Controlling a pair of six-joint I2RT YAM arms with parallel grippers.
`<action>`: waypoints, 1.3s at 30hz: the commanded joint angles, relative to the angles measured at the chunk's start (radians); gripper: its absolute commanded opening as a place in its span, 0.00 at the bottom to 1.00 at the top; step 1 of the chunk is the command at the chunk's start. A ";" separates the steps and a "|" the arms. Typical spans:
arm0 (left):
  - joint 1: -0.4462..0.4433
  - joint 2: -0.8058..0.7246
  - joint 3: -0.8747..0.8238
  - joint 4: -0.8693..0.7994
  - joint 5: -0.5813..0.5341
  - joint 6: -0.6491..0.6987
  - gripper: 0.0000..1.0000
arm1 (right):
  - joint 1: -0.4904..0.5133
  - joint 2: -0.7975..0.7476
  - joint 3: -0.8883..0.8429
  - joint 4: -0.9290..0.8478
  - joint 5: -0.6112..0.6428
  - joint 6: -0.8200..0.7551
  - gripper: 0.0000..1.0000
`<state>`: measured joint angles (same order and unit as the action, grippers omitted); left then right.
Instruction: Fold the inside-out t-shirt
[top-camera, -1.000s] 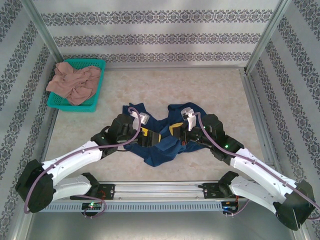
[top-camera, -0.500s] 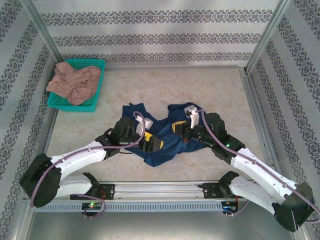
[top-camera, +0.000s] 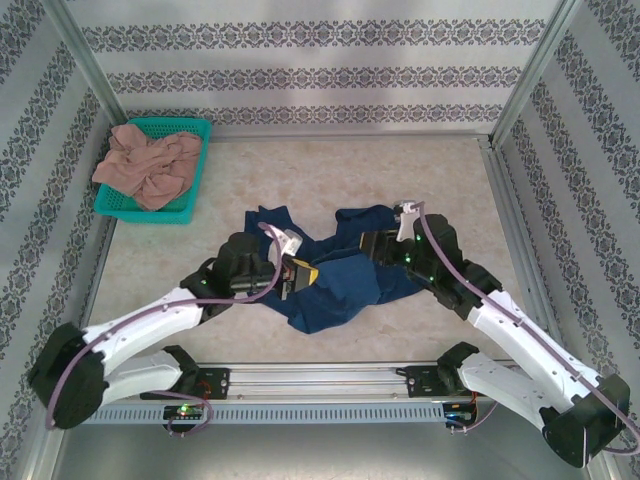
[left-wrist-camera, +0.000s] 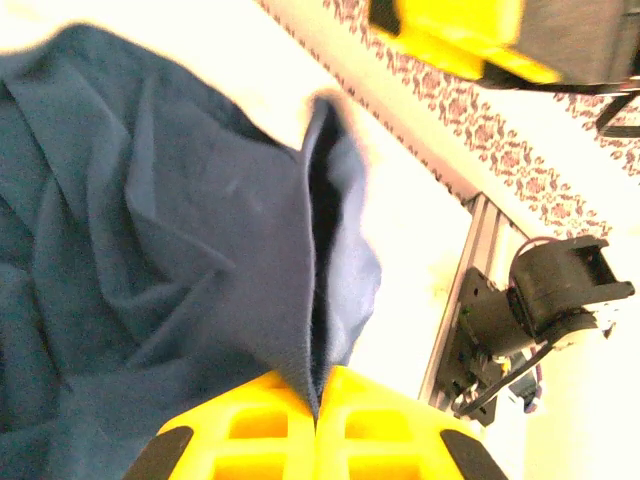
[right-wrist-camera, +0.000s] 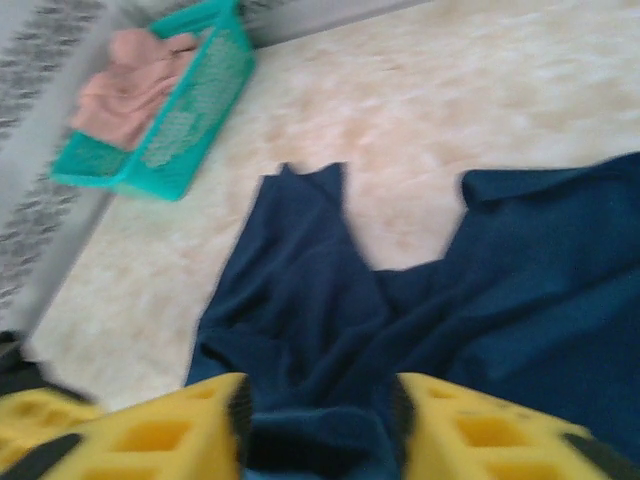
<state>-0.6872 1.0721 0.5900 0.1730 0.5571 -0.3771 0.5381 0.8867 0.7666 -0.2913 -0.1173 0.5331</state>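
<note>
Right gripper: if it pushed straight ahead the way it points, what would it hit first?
The t-shirt: bunched navy cloth lies ahead of and below the open, empty jaws of the right gripper, across a gap.

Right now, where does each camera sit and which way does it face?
Top: above and behind the arms, looking down on the table; left arm and right arm show.
Left wrist: on the left arm, looking along the left gripper, shut on a fold of the t-shirt.
Right wrist: on the right arm, looking over the open right gripper toward the basket.
Shared: t-shirt in all three; basket in top and right wrist.
</note>
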 joint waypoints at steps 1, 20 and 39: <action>-0.005 -0.050 0.032 -0.152 -0.101 0.102 0.00 | -0.028 0.008 0.084 -0.216 0.114 -0.020 0.52; 0.231 -0.109 0.413 -0.735 -0.431 0.104 0.00 | -0.327 0.578 0.167 -0.360 0.205 -0.143 0.76; 0.438 -0.150 0.537 -0.749 -0.444 0.105 0.00 | -0.448 0.567 0.281 -0.235 0.108 -0.186 0.00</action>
<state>-0.3019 0.9516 1.0286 -0.5739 0.1371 -0.2871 0.1017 1.6672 1.0706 -0.5945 0.0299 0.3374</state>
